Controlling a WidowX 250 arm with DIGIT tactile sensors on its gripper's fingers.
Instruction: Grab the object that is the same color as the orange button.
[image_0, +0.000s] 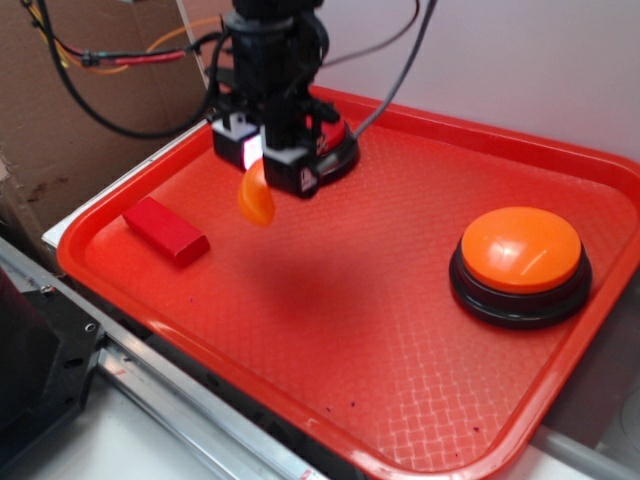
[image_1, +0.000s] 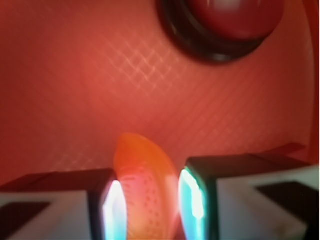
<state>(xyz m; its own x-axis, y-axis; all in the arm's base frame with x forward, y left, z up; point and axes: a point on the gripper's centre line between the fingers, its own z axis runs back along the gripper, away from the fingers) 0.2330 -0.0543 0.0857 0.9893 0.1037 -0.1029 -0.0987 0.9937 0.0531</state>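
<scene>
A red tray (image_0: 420, 330) held an orange button (image_0: 520, 262) at its right, a red button (image_1: 232, 22) at the back and a red block (image_0: 165, 230) at left. Above it, the gripper (image_0: 262, 165) clamped the orange segment (image_0: 256, 197), lifted clear of the tray.

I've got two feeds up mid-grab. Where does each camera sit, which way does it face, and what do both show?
Exterior: off the tray's near edge, raised, looking down across it; shows the arm and gripper holding the orange piece in the air, the orange button, the red block.
Wrist: on the gripper, looking past its fingers at the tray.
Shared: the orange piece between the fingers, the red button.
</scene>
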